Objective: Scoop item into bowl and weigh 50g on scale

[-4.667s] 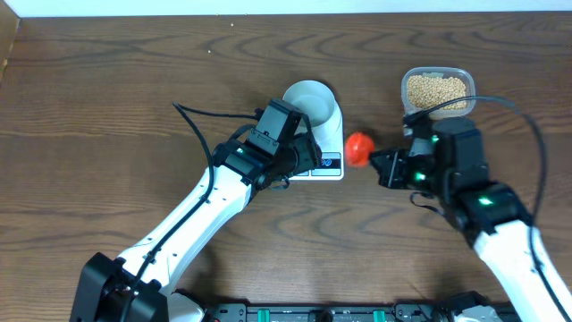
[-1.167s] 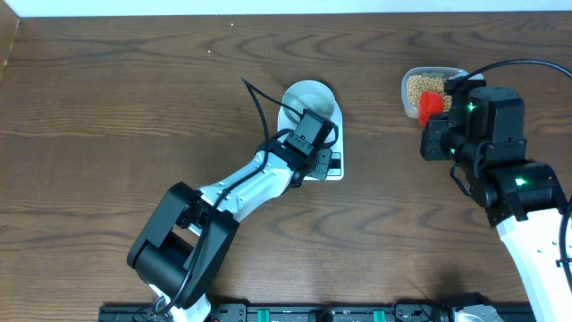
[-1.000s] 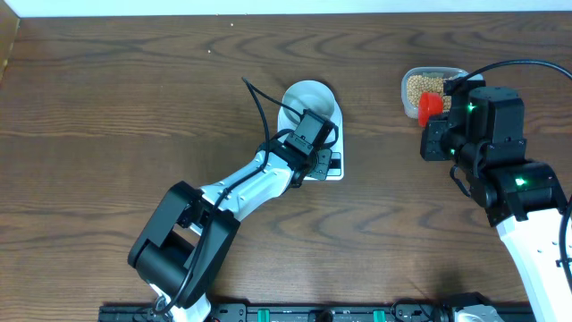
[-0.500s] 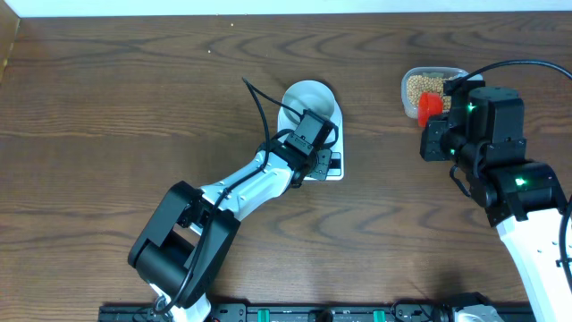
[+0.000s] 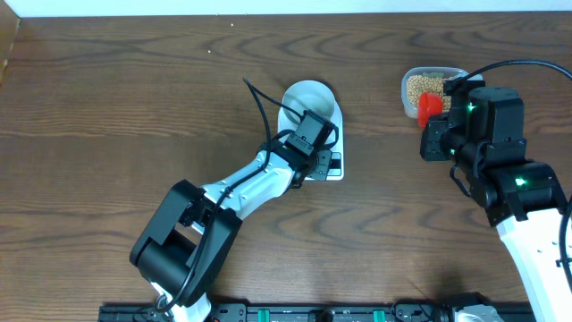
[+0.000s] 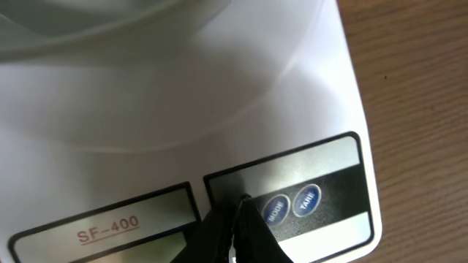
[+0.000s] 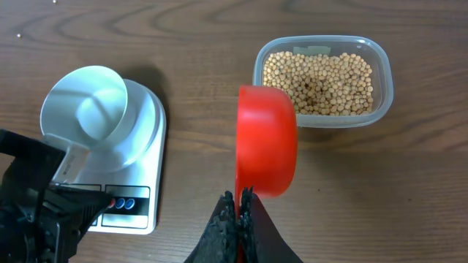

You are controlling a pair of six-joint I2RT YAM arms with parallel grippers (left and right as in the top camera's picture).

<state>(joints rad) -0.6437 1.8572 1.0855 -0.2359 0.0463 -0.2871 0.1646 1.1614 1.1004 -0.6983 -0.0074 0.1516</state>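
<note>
The left gripper [image 6: 235, 219], closed, pokes the scale [image 6: 219, 146], maybe starting it; the right gripper [image 7: 239, 208] pinches a red scoop [image 7: 267, 139] for beans [image 7: 322, 77].

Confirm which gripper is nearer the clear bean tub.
Right. The right gripper, shut on the red scoop, holds it beside the tub. The left gripper is shut at the scale button panel, well off to the tub's side.
</note>
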